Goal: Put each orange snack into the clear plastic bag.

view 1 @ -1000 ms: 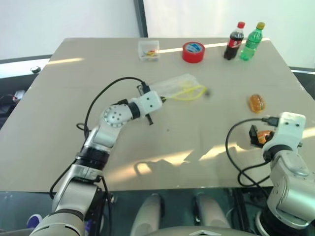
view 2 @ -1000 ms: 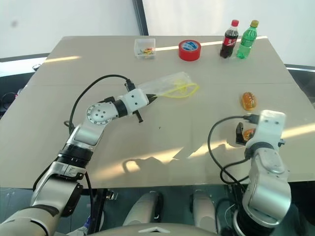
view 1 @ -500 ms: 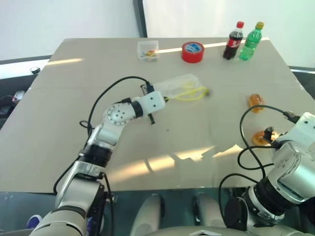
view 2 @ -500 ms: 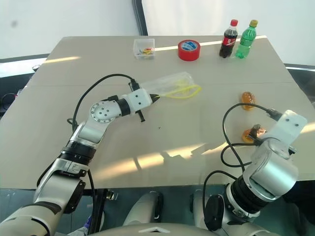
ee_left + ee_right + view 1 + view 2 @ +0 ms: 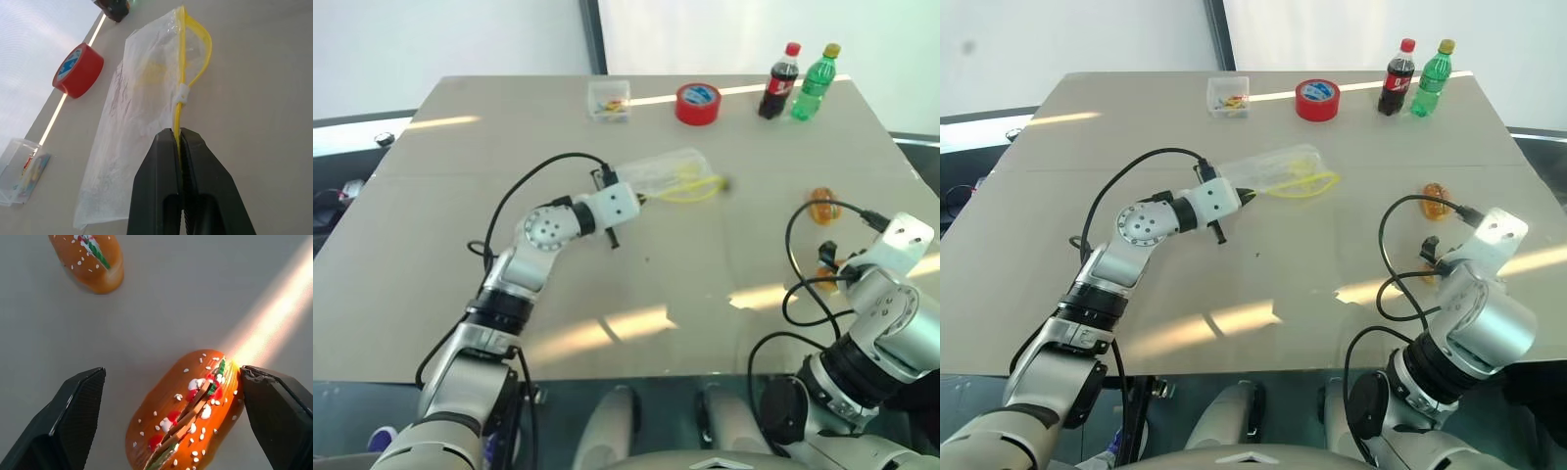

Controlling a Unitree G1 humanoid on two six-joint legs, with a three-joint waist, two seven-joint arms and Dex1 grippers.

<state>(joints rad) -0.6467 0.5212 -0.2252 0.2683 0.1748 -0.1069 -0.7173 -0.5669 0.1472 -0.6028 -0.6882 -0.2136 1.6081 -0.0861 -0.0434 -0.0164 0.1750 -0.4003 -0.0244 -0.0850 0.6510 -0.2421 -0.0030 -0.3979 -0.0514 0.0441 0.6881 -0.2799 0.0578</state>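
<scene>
Table: large beige rectangular table (image 5: pixel 460 196) carrying all the items.
Left gripper: left gripper (image 5: pixel 180 139), its black fingers (image 5: pixel 156 171) pinched together on the yellow-green zip strip of the bag.
Bag: clear flat plastic zip bag (image 5: pixel 132 117), lying on the table near its middle; the strip bows outward in a loop beyond the grip point (the mouth stands partly open there).
Right gripper: right gripper (image 5: pixel 173 416), poised over the table's right side, its black fingers (image 5: pixel 68 421) spread wide; one finger is just beside the near snack's end, and contact cannot be determined.
Near snack: glossy golden-orange oval bun-like snack (image 5: pixel 183 411) with seeds and a red-green filling line, resting on the table between the right fingers.
Far snack: second orange oval snack (image 5: pixel 821 207), on the table beyond the first, apart from it.
Background items: red tape roll (image 5: pixel 698 103), small clear box of colourful bits (image 5: pixel 609 100), dark cola bottle (image 5: pixel 780 81) and green bottle (image 5: pixel 816 83), all along the far edge.
</scene>
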